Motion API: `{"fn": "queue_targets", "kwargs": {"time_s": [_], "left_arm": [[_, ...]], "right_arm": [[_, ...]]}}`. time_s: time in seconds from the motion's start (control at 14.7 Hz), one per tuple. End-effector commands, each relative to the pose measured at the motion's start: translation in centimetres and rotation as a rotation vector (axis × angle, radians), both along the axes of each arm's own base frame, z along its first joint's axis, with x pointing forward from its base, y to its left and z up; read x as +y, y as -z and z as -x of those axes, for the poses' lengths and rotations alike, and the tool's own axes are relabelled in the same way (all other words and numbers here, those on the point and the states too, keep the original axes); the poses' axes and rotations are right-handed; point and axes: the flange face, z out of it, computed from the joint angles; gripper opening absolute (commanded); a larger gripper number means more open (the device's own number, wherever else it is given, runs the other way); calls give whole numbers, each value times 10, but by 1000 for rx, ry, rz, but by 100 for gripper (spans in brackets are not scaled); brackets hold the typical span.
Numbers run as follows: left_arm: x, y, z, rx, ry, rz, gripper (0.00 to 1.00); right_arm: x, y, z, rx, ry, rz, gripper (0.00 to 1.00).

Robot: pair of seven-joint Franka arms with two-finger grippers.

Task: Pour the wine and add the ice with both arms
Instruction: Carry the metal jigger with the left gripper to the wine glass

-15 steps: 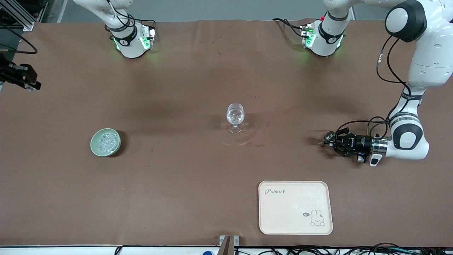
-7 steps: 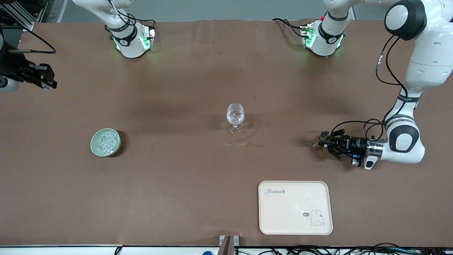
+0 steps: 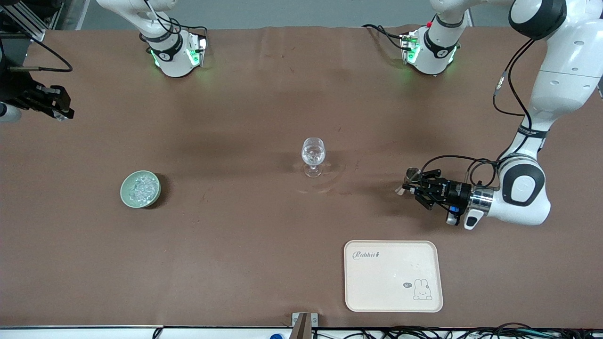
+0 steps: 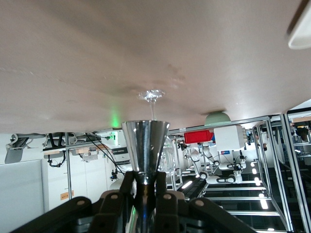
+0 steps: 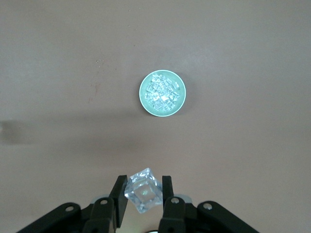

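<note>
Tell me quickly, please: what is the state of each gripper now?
Left gripper: shut on a metal jigger, over the table between the wine glass and the left arm's end.
Right gripper: shut on an ice cube, high above the table.

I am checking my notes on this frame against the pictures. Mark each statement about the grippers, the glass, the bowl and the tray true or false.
1. The right gripper holds an ice cube. True.
2. The left gripper is empty. False: it is shut on a shiny metal cup.
3. The green bowl holds ice. True.
4. The stemmed glass stands on the tray. False: it stands on the brown table, farther from the front camera than the tray.
5. The tray carries the bowl. False: the bowl sits on the table toward the right arm's end.
</note>
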Motion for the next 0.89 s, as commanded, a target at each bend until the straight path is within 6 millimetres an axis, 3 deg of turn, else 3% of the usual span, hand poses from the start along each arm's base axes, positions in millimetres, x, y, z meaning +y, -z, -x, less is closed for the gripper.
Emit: {"fn": "queue_targets", "kwargs": {"time_s": [0.0,0.27,0.48,0.82], "left_arm": [[-22,-29,-1,14,-18,-24,0],[-64,-63,8,40,-24,-82,0],[-108,-90,22,37,-32,-181,0],[-153,-113,53,10,-34,-286,0]], "right_arm": [[-1,-5,6,-13,18,-7,4],[-7,-6,-3,-27,25,-7,4],[-8,-4,-11,-36,28,-7,4],[-9,1,-39,-43,27,-8,4]]}}
